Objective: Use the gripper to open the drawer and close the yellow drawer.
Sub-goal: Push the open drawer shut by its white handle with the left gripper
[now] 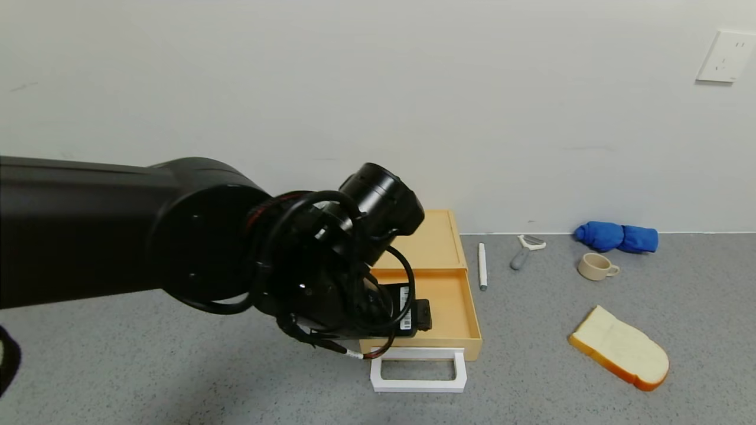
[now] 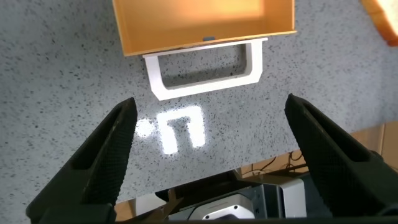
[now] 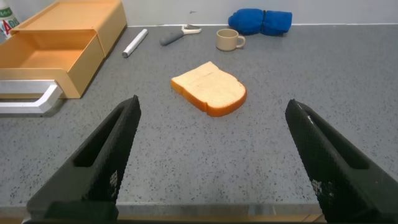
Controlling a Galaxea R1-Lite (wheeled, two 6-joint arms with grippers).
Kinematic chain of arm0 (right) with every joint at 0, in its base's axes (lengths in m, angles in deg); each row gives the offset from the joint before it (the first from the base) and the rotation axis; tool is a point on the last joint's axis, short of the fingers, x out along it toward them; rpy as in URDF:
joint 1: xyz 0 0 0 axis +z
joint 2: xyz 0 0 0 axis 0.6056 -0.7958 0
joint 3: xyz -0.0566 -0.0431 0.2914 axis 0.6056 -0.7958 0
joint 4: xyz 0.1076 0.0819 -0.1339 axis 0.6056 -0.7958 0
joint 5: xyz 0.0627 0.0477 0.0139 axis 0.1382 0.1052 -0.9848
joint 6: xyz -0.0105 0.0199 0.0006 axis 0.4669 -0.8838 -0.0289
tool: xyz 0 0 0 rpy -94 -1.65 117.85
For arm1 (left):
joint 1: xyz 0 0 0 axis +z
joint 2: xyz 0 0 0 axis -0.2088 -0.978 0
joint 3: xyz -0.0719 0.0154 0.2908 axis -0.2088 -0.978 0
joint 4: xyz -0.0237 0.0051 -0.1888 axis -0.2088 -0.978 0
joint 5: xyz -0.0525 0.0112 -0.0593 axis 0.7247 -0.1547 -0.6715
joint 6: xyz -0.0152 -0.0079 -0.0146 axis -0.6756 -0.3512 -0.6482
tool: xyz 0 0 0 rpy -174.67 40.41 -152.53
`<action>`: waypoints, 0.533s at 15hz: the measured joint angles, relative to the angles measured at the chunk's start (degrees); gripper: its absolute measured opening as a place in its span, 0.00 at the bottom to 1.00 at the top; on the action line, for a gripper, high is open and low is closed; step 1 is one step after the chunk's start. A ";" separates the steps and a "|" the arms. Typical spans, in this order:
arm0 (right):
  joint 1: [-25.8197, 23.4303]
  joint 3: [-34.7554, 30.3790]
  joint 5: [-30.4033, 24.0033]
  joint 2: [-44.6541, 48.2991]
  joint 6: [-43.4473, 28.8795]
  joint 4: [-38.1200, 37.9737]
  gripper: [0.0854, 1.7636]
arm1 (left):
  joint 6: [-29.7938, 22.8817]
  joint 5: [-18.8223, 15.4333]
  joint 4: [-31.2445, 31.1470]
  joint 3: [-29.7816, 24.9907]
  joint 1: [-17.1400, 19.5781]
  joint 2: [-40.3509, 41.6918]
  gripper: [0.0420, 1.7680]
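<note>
Grey counter, drawer (image 1: 440,295) handle (image 1: 418,370) robotward

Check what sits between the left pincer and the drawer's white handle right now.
Nothing: in the left wrist view, only bare speckled countertop separates the open left pincer from the white handle of the pulled-out drawer. The right pincer is open, off by the bread.

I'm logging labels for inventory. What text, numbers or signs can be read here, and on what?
Barcode sticker on the left tool: bars and print too small to read.
Red letters on a white object behind the drawer: cut off at the frame edge, unreadable.
Nothing else carries text.
</note>
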 joint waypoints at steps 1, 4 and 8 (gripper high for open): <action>0.00 0.00 0.00 0.00 0.02 0.00 0.97 | -1.06 0.77 -0.09 0.26 -0.72 -1.55 0.97; 0.00 0.00 0.00 0.00 0.00 0.00 0.97 | -3.49 1.21 -0.09 0.89 -2.36 -5.77 0.97; 0.00 0.00 0.00 0.00 0.02 -0.02 0.97 | -6.07 1.58 -0.20 2.34 -3.02 -10.62 0.97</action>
